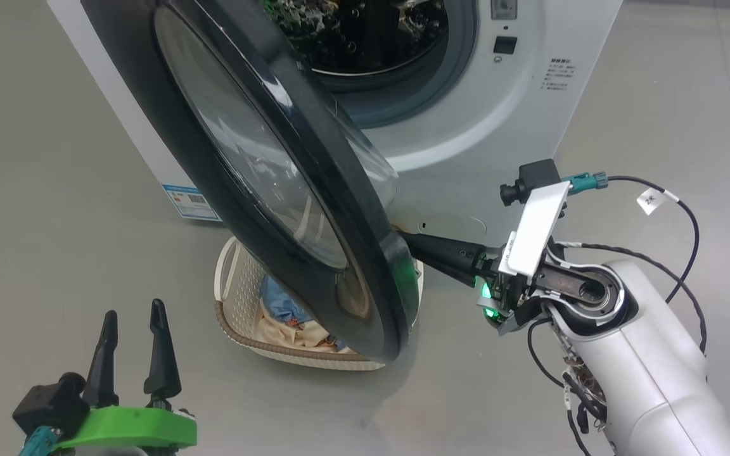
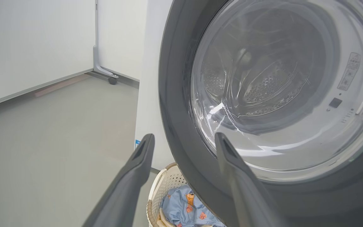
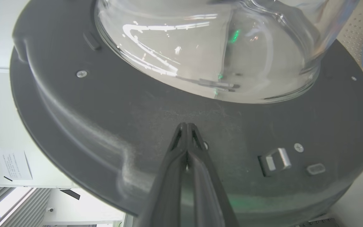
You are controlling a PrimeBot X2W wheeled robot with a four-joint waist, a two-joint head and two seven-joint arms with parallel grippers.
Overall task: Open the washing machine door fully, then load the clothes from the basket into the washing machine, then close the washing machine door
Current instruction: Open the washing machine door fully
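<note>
The washing machine door (image 1: 289, 190) stands partly swung out from the white washing machine (image 1: 498, 120), its glass bowl (image 3: 213, 47) facing the drum. My right gripper (image 3: 187, 126) is shut, with its tips against the door's inner black face near the latch (image 3: 276, 159); in the head view its fingers (image 1: 441, 253) reach behind the door's edge. My left gripper (image 1: 134, 316) is open and empty at the lower left, apart from the door. The basket (image 1: 238, 316) sits on the floor under the door, holding light-blue printed clothes (image 2: 187, 209) and a cream piece (image 1: 282, 332).
Grey floor (image 1: 54, 158) spreads to the left and right of the machine. A white wall panel on a wheeled foot (image 2: 106, 71) stands behind the machine's left side. Cables (image 1: 682, 209) loop off my right wrist.
</note>
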